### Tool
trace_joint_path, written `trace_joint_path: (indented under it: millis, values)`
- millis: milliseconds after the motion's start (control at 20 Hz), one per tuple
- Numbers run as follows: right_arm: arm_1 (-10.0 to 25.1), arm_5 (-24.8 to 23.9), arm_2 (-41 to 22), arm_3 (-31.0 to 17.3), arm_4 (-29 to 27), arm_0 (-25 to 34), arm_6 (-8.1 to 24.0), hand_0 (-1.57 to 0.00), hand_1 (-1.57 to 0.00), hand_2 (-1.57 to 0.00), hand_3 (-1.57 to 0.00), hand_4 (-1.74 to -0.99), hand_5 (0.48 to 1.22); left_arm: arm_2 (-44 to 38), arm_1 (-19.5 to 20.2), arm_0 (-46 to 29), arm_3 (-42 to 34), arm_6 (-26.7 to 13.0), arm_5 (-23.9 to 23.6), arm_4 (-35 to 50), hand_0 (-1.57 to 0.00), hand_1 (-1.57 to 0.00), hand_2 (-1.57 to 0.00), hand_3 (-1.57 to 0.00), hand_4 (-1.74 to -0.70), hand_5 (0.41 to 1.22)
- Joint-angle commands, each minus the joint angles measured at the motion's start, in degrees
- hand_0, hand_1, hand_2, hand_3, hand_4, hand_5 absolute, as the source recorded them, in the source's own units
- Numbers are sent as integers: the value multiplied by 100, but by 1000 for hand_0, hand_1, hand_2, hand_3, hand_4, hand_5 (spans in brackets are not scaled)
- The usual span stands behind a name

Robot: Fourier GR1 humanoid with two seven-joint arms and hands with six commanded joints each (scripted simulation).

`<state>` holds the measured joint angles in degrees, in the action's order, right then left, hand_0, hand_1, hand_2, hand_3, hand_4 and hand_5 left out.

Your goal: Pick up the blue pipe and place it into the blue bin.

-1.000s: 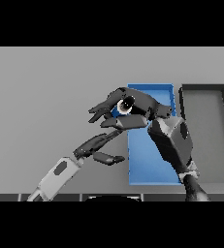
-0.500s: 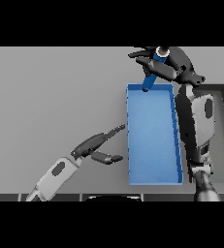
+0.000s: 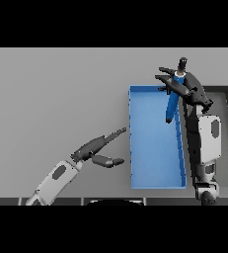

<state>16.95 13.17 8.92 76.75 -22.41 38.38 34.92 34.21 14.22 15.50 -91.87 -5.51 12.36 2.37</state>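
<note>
Blue pipe (image 3: 172,101): pinched at its upper end in the curled fingers of the right hand (image 3: 184,86); long axis near upright, lower end hanging over the far right part of the blue bin (image 3: 155,184); release point judged straight below. Left hand (image 3: 96,148): fingers spread, idle over the counter (image 3: 56,99), left of the bin, farther from the pipe.
</note>
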Motion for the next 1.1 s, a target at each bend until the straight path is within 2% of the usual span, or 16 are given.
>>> trace_joint_path:
  millis: [0,50,150,200,350,450,500,600,700,750,850,950,1050]
  values:
    - [32,-168,-83,-73,31,-149,1,-1571,-1571,-1571,-1571,-1499,1221,5,-17,41,8,-6,-4,-18,1,1,1,1,-827,470]
    - [173,-357,-273,-219,36,-279,1,-1571,-1571,-1571,-1571,-1499,1221,29,-18,17,-65,9,-10,-20,1,1,1,1,-829,470]
    - [468,-539,-692,-138,-180,-603,1,-1571,-1571,-1571,-1080,-1586,1221,38,14,-19,-104,-44,-21,-28,1,1,1,1,-826,470]
    - [498,-603,-908,-84,-187,-777,2,-1571,-1571,-1571,-1178,-1569,1221,39,6,-5,-102,-46,-1,-9,1,1,1,1,-827,471]
    - [800,-776,-1532,-215,-314,-1058,2,-1571,-1571,-1571,-693,-1653,1205,32,-30,34,-67,-117,-23,-10,1,1,1,1,-826,475]
    - [1211,-1293,-2221,-470,-842,-1010,2,-1571,-1571,-1571,-1009,-1583,1199,33,-5,-13,-62,-104,-18,-13,1,1,1,1,-827,474]
    - [1368,-1580,-2588,-583,-1276,-1035,2,-1465,-1382,-1333,-807,-1534,1190,55,-19,-30,-100,-110,-34,-24,1,1,1,1,-829,474]
    - [1747,-1924,-3349,-768,-2231,-806,1,-937,-884,-853,-516,-1404,1159,83,-88,17,-24,-92,-51,-72,1,1,1,1,-829,476]
    - [2076,-2251,-4038,-761,-2891,-557,0,-599,-566,-545,-330,-1302,1182,39,-29,-4,-83,-50,-50,-37,1,1,1,1,-828,476]
    - [2264,-2118,-4236,-563,-2926,-523,2,-479,-452,-436,-264,-1264,1139,56,-40,-18,-119,-89,-73,-46,1,1,1,1,-826,477]
    - [2501,-1815,-4496,-381,-2597,-454,-131,-306,-289,-279,-169,-1215,1044,59,-27,-17,-149,-136,-41,-2,1,1,1,1,-829,477]
    - [2596,-1659,-4668,-407,-2387,-368,-155,-196,-185,-178,-107,-1199,967,99,-29,-43,-125,-118,-83,-98,1,1,1,1,-830,475]
    - [2641,-1614,-4831,-314,-2304,-259,3,-154,-118,-114,-68,-1192,907,73,-32,-32,-156,-80,-92,-64,1,1,1,1,-831,472]
